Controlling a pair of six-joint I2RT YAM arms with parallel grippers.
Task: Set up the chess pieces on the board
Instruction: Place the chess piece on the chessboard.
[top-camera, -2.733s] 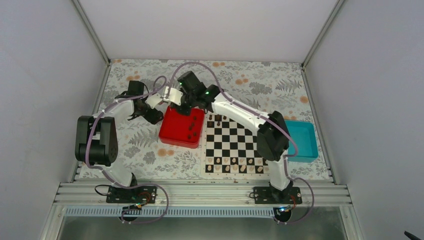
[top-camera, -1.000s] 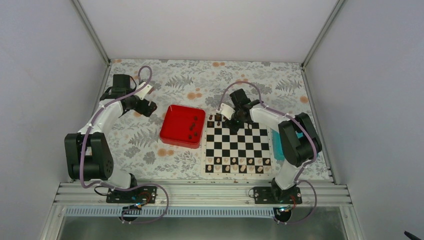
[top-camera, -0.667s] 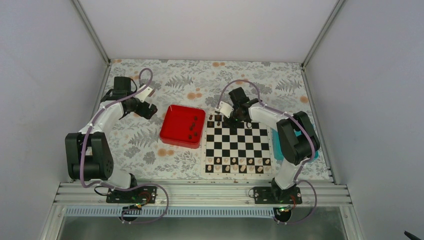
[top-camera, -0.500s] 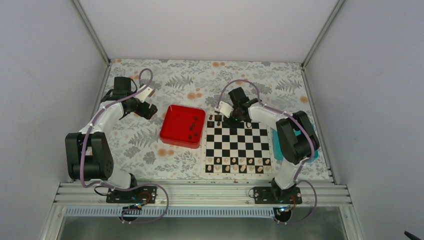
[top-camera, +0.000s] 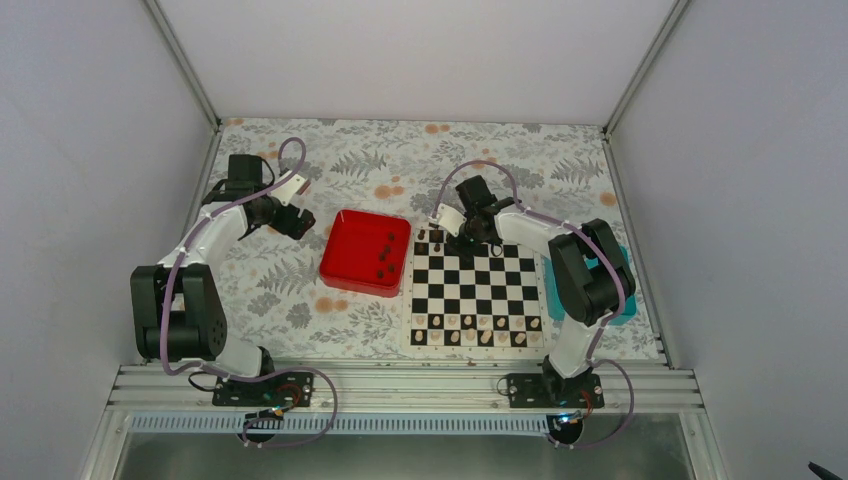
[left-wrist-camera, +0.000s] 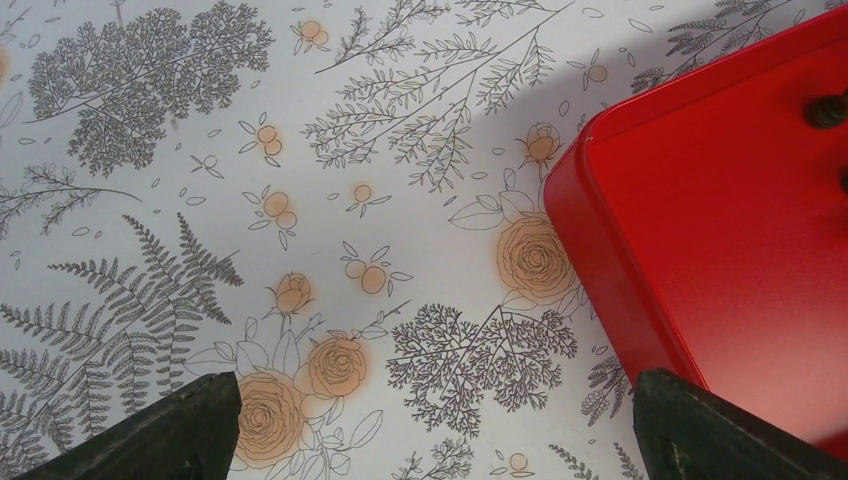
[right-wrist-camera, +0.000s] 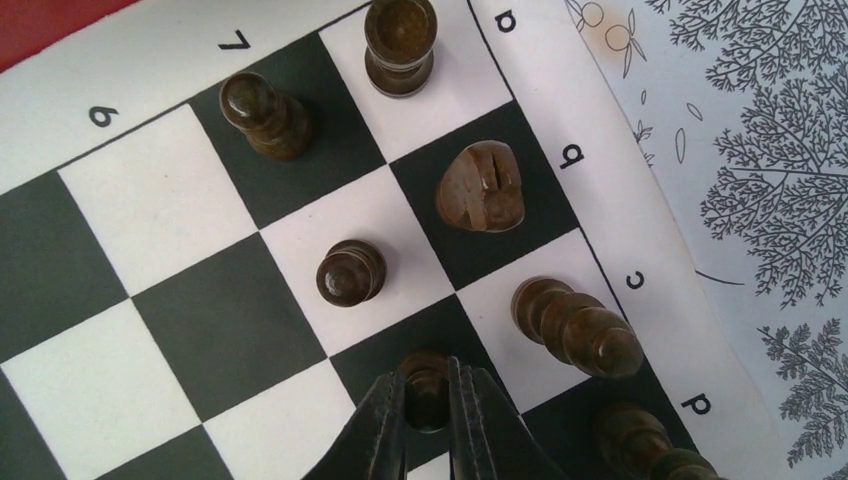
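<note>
Right end effector (right-wrist-camera: 428, 388): we see its two fingers pinched almost shut on the head of a small dark brown wooden pawn (right-wrist-camera: 426, 366). In the overhead view it (top-camera: 463, 236) is over the far left part of the board.
Held pawn: it is over a black square in the row marked 7, just beside the white square by the letter c. We cannot tell whether its base touches the square.
Left end effector (left-wrist-camera: 432, 382): its jaws stand wide apart with nothing between them, well above the counter just beside the tray's corner. From above we find it (top-camera: 295, 222) just off the far left corner of that tray.
Board: the flat black-and-white checked chessboard with a pale border (right-wrist-camera: 150, 60) lies on the counter (top-camera: 474, 283), between the red tray and the teal tray.
Dark brown chess pieces on the board: we count a rook-like piece (right-wrist-camera: 400, 40), a knight (right-wrist-camera: 482, 186), a tall slender piece (right-wrist-camera: 580, 326) and one more (right-wrist-camera: 645, 445) along the lettered edge, with two further pawns (right-wrist-camera: 265, 112) (right-wrist-camera: 350, 272) in the next row.
Red square plastic tray (left-wrist-camera: 720, 250) (top-camera: 350, 255): it lies just left of the board with a few dark pieces (top-camera: 385, 262) inside.
Pale tan pieces (top-camera: 480, 330): they fill the board's near rows.
Teal tray (top-camera: 622, 300): it is right of the board, partly hidden by the right arm.
Counter (left-wrist-camera: 300, 150): it wears a floral printed cloth.
</note>
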